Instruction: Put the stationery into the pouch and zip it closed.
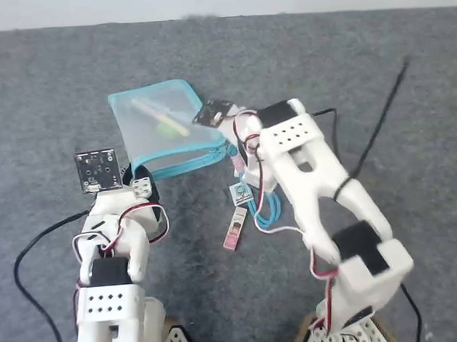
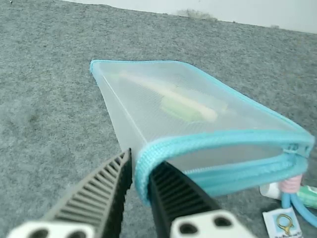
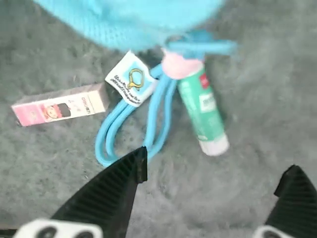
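The translucent pouch (image 1: 164, 128) with its teal zipper edge lies on the grey carpet, holding a pale pen and a green item (image 2: 185, 106). My left gripper (image 2: 140, 166) is shut on the near corner of the pouch's zipper edge (image 2: 163, 146); in the high view it sits at the pouch's front left corner (image 1: 140, 182). My right gripper (image 3: 213, 183) hangs open above a green glue stick (image 3: 203, 111), a blue cord loop (image 3: 126, 131) with a white tag (image 3: 130, 79), and a pink boxed eraser (image 3: 59, 105). The glue stick lies just outside the pouch mouth.
Grey carpet (image 1: 45, 89) surrounds everything, with free room to the left and behind the pouch. A black cable (image 1: 381, 123) runs across the right side. The pink box (image 1: 234, 228) and cord (image 1: 266, 209) lie between the two arms.
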